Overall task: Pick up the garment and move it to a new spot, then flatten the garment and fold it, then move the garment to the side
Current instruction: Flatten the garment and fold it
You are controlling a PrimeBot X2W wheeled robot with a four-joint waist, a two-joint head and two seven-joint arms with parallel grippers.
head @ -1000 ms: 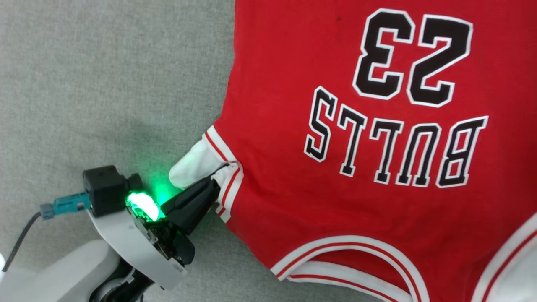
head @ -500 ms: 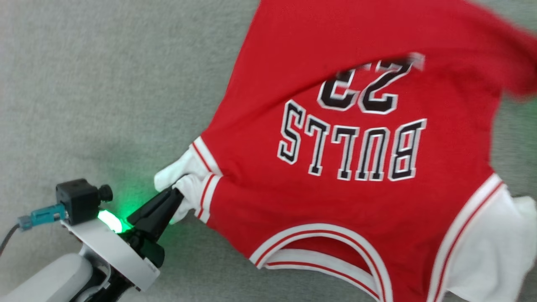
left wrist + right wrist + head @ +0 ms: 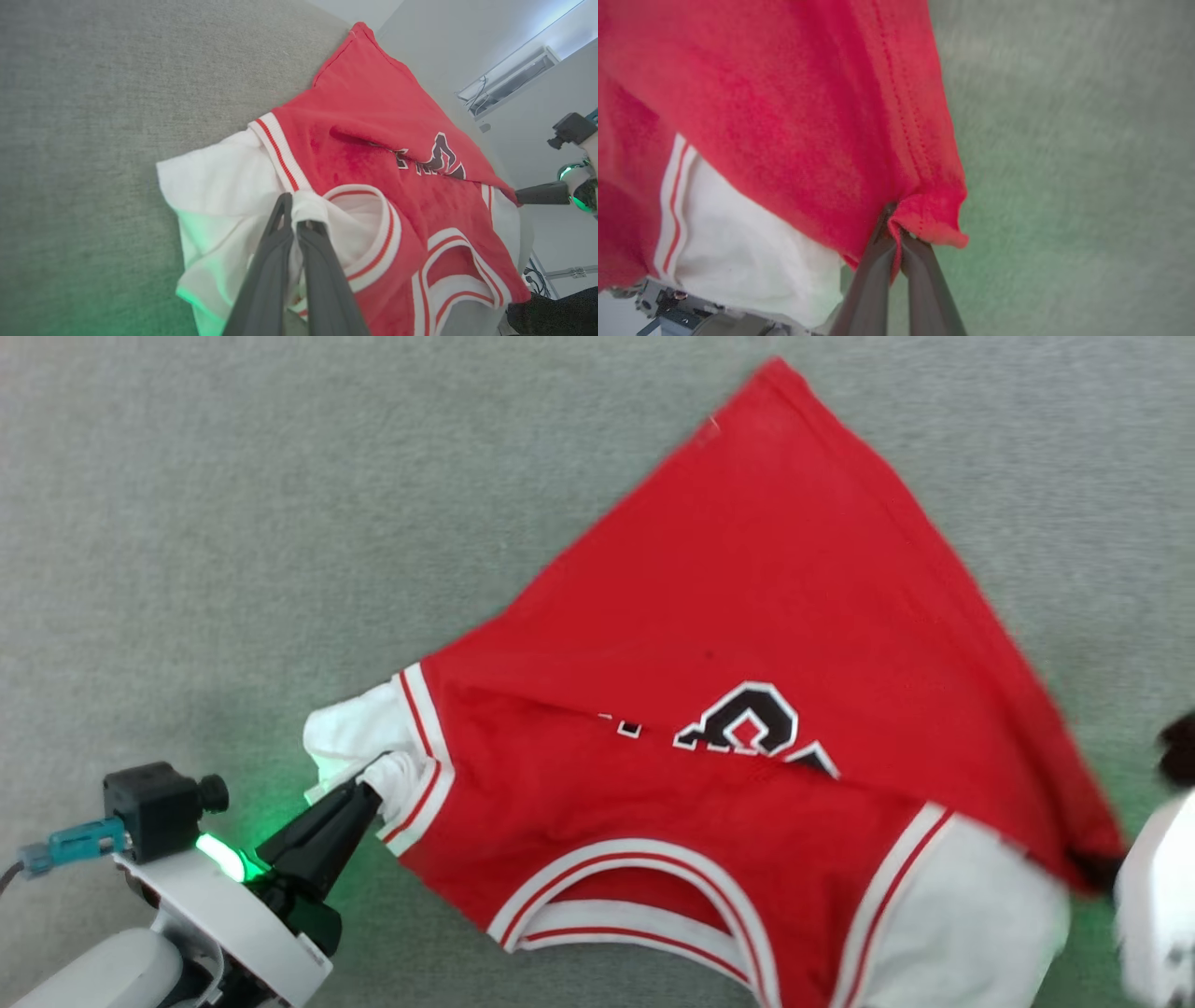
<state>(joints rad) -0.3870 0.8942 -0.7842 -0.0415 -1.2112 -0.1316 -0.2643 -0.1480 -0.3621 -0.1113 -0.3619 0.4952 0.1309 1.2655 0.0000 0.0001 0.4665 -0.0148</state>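
Since the earlier frames the far part of the shirt (image 3: pixel 747 569) has been drawn over toward the lower edge of the head view. The lettering and numbers that could be read in full a second ago are now mostly covered by a red flap. Only pieces of a few black, white-outlined characters are seen at the fold line.

The left claw (image 3: pixel 372 782) is seen at the lower left of the head view, its two dark fingers pressed together on bunched white cloth and striped trim at the armhole. In the left wrist view the same pinch (image 3: pixel 296 219) is shown at lower centre, with the white sleeve (image 3: pixel 215 186) spread out to the left of the fingers. A green light (image 3: pixel 224 857) is lit on the wrist just behind the claw, and a green tint is cast on the surface beside it.

The right claw (image 3: pixel 896 231) is shown at the bottom centre of the right wrist view, closed on a red hemmed corner of the shirt, which is puckered around the fingertips. In the head view this claw (image 3: pixel 1090 873) is blurred at the right edge, at the low end of the flap.

The shirt is spread from centre to lower right of the head view, with its striped neckline (image 3: pixel 635 887) toward the bottom edge and the other white sleeve (image 3: pixel 962 915) at lower right. It is lying on a grey fabric surface (image 3: pixel 233 523), which takes up the rest of the frame
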